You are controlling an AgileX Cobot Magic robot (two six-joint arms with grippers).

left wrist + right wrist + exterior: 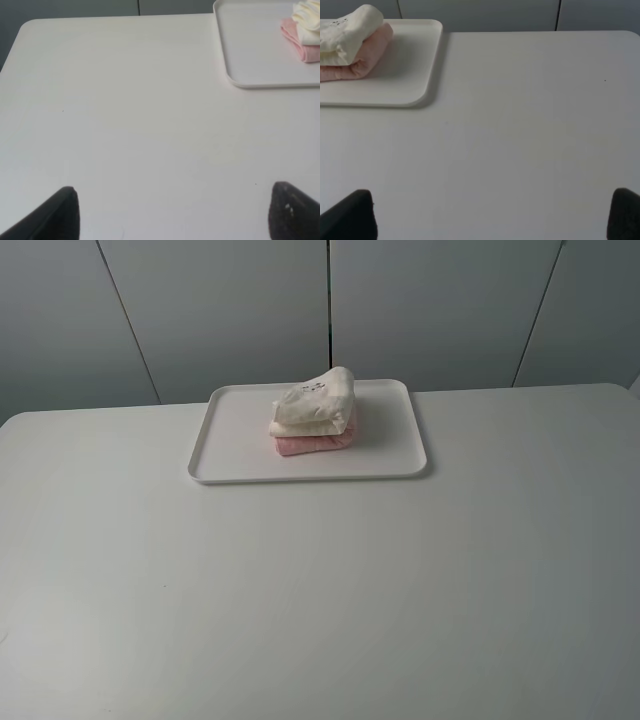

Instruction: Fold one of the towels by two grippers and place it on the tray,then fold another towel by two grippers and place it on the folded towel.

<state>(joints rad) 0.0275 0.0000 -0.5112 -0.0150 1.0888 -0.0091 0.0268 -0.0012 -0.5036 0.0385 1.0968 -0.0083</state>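
Observation:
The white tray lies at the back middle of the table. On it rests the folded pink towel, and the folded cream towel lies on top of it. The stack also shows in both wrist views: pink towel under cream towel on the tray, and pink towel under cream towel on the tray. Neither arm appears in the exterior high view. My left gripper and right gripper are open, empty, over bare table well short of the tray.
The white table ends at a grey panelled wall behind the tray. The table's far left corner shows in the left wrist view.

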